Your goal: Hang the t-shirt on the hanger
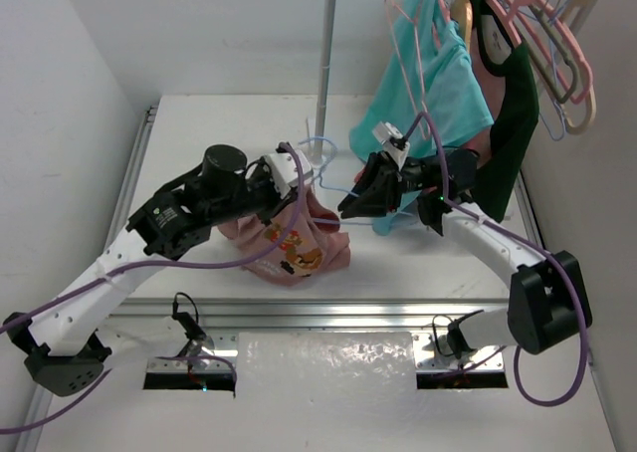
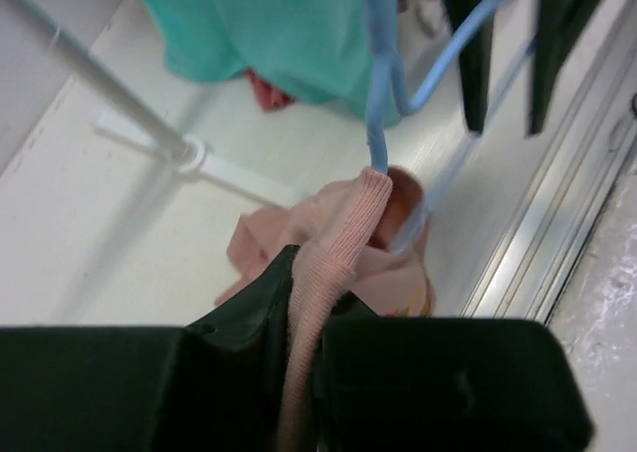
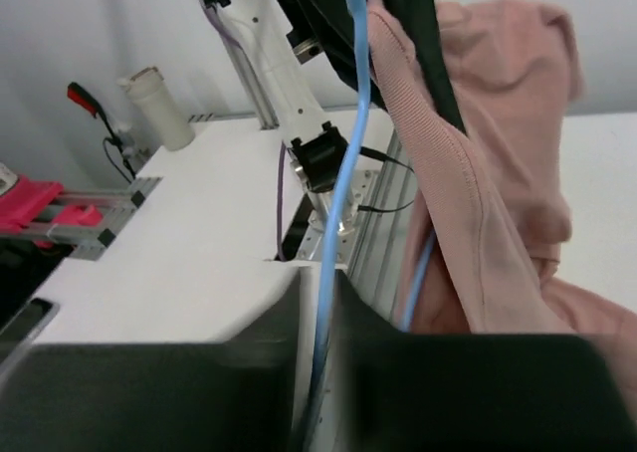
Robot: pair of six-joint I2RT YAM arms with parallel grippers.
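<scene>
T-shirt (image 1: 299, 245): pink, bunched at mid-table (image 1: 199, 133), print facing up, ribbed collar lifted off the heap.
Left tool (image 2: 302, 308): clamped on that collar, with the fabric running lengthwise between its fingers.
Hanger (image 1: 317, 153): light blue wire, held off the table just beyond the t-shirt. Its long axis runs roughly across, tool to tool. The hook points toward the far side, and one wire meets the collar's edge.
Right tool (image 3: 318, 308): opening around the wire.
Beyond: rack post (image 1: 323, 64). Teal shirt (image 1: 438, 94), dark green garment (image 1: 513, 133) and pink hangers (image 1: 557, 54) hang at far right.
</scene>
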